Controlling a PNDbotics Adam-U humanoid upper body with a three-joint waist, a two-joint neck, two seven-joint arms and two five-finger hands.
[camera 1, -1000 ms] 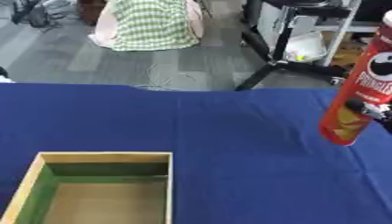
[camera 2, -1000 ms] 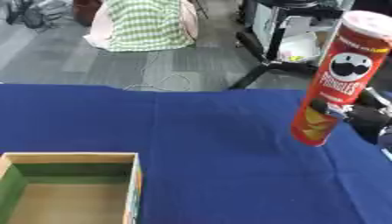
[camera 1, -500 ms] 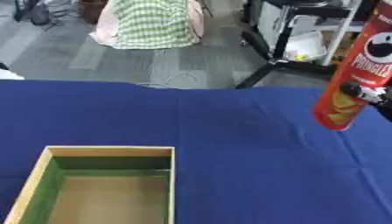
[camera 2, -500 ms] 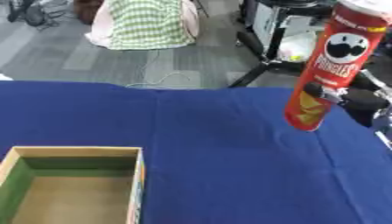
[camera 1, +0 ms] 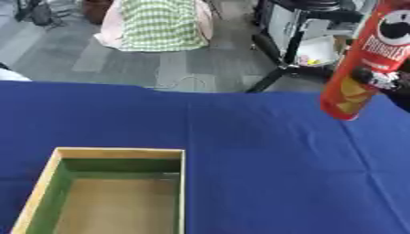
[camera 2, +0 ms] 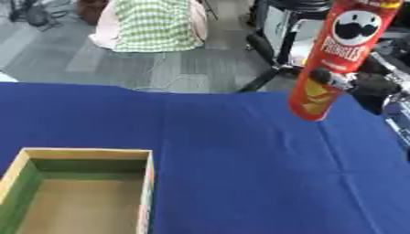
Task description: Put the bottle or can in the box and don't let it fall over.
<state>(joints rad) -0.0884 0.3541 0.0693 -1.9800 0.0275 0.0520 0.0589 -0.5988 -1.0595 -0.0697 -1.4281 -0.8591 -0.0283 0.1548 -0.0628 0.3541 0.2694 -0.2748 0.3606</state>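
Note:
A tall red Pringles can (camera 2: 335, 59) hangs in the air at the upper right, tilted a little with its top leaning right. My right hand (camera 2: 364, 83) comes in from the right edge and is shut on the can's lower half, one black finger wrapped across its front. The open box (camera 1: 112, 194), tan cardboard with green inner walls, sits on the blue table at the lower left, well below and left of the can. It holds nothing. My left hand shows in neither view.
The blue cloth (camera 1: 264, 155) covers the whole table, with its far edge running across the upper part of the view. Beyond it are a grey floor, a green checked bundle (camera 1: 156, 25) and black stands (camera 1: 288, 41).
The can has risen further and shifted slightly left in my right hand. The view has barely changed; the box sits slightly higher in the picture.

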